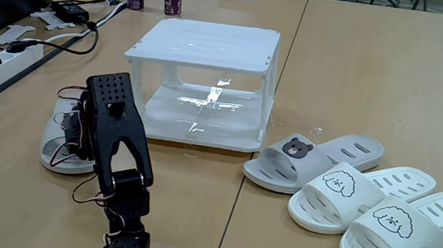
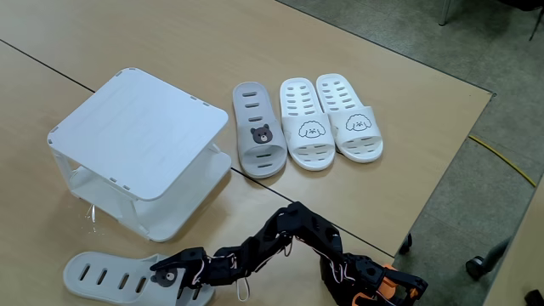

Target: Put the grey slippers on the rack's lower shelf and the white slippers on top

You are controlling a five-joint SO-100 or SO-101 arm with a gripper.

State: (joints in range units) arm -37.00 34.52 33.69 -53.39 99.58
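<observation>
The hand [image 2: 174, 276] reaches for a grey slipper [image 2: 106, 276] beside the rack [image 2: 136, 136].

Light wood tables [image 1: 365, 79] joined at seams; grey carpet floor [image 2: 476, 42] at 1 o'clock; cables [image 1: 63, 35], power strip [image 1: 7, 66] at 10.

Overall level: bright, even, indoor; both fixed views well exposed.
Source: overhead, judged from streak reflections on the small glossy white plastic two-tier rack [image 1: 201, 79], behind the claw.
Glare: white streaks on the rack's flat glossy lower shelf [image 1: 207, 111]; slatted top nearly blown out [image 2: 140, 127].
Shadows: soft, short; faint under the white puppy-face rubber slippers [image 1: 361, 196], right of the claw, low view.
Claw: black two-finger gripper [image 2: 174, 276] dark, detail lost.
Focus: sharp near the claw; far edge of the light wooden table [image 1: 351, 55] slightly soft.
Distortion: none evident.
</observation>
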